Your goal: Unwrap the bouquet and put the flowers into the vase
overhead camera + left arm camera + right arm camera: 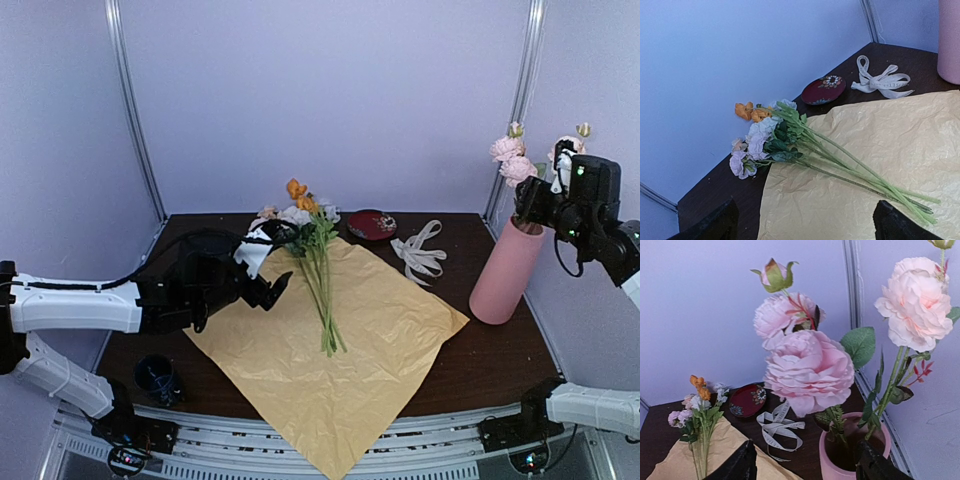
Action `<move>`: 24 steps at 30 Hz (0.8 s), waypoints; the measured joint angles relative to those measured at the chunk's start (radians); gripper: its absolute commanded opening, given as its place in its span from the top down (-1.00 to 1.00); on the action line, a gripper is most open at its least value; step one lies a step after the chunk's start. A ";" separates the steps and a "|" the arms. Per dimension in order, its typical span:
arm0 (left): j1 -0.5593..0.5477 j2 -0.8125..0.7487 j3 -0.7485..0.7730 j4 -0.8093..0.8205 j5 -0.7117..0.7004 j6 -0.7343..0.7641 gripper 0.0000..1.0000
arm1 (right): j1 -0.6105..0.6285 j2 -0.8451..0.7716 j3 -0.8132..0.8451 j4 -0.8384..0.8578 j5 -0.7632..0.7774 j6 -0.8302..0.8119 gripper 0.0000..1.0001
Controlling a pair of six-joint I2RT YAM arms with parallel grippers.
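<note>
While your overhead camera is showing only pink blooms (512, 158) above the vase (505, 270), the right wrist camera is showing their stems standing inside it, the right gripper (530, 212) hanging spread, gripping nothing. Your left gripper (272, 290) is hovering wide apart, empty, beside loose flowers (318, 265) lying on the paper (380, 330).

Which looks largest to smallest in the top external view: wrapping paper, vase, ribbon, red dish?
1. wrapping paper, by far the largest.
2. vase.
3. ribbon and red dish: they look about alike, so I won't rank them. Both lie farther from the camera than most of the paper.
</note>
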 measured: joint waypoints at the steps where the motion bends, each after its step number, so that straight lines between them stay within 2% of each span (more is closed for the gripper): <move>1: 0.000 0.000 0.001 0.000 0.000 0.000 -0.93 | 0.000 -0.004 0.014 -0.008 -0.031 -0.002 -0.34; 9: 0.000 0.000 0.006 0.000 0.000 -0.010 -0.93 | 0.000 -0.038 0.121 -0.013 -0.374 -0.022 -0.24; 13: 0.000 0.000 0.006 0.000 -0.006 -0.011 -0.95 | 0.015 -0.019 0.138 0.049 -0.477 0.012 -0.21; 15: 0.000 0.000 0.006 0.000 -0.011 -0.012 -0.96 | 0.080 0.012 0.137 0.096 -0.476 0.031 -0.21; 18: 0.006 0.000 0.008 -0.002 -0.013 -0.022 -0.96 | 0.293 0.108 0.154 0.145 -0.403 0.024 -0.21; 21: 0.030 0.000 0.035 -0.036 0.006 -0.054 -0.96 | 0.469 0.269 0.222 0.186 -0.308 0.004 -0.21; 24: 0.124 0.000 0.078 -0.077 0.069 -0.121 -0.95 | 0.526 0.410 0.224 0.256 -0.258 0.005 -0.19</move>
